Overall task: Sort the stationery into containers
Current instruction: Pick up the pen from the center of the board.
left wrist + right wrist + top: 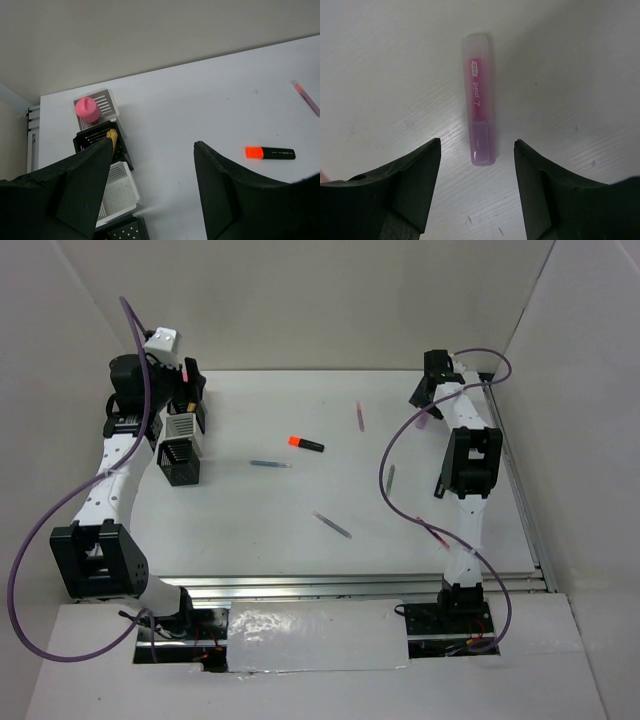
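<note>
Stationery mostly unsorted: pink-capped marker [88, 109] and yellow-orange highlighter [113, 136] stand in square mesh cups [182, 440]; orange-capped black marker [306, 444] and thin blue pen [270, 464] lie loose on white worktop [250, 530]. Left gripper [152, 145] jaws spread, empty, above cups; right gripper [477, 150] jaws spread astride translucent pink marker [479, 100], ungripped

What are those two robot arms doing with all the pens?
They are sorting pens into cups. The right gripper is open, with one finger on each side of a pink marker lying on the table, not gripping it. The left gripper is open and empty, near the mesh cups. One cup holds a pink-topped thing. An orange-capped black marker and a few thin pens lie loose.
</note>
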{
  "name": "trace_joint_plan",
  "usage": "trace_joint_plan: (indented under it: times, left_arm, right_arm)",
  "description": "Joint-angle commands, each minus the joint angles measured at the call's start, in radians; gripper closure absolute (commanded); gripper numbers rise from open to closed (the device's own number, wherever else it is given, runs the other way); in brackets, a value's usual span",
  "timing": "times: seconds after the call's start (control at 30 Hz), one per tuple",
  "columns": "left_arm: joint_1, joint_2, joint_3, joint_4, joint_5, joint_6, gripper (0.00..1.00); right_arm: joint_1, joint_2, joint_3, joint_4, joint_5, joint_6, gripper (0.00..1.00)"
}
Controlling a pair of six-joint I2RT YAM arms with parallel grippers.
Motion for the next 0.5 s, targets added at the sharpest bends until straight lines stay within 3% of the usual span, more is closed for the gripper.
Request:
trace_joint_plan:
  times: [0.0,0.27,0.47]
  left_arm:
    - [0.006,-0.041,0.015,0.015,0.020,-0.011,0.22]
    - [0.004,-0.048,0.004,0.007,0.025,-0.043,0.21]
    - [0.006,-0.061,-0.008,0.004,0.022,-0.032,0.21]
  right_arm:
    - [0.003,-0.005,0.059,0.033,0.009,0.012,0.33]
    - [0.000,-0.018,0.077,0.018,-0.101,-0.089,0.40]
    - [0.047,-0.015,0.126,-0.009,0.023,-0.299,0.33]
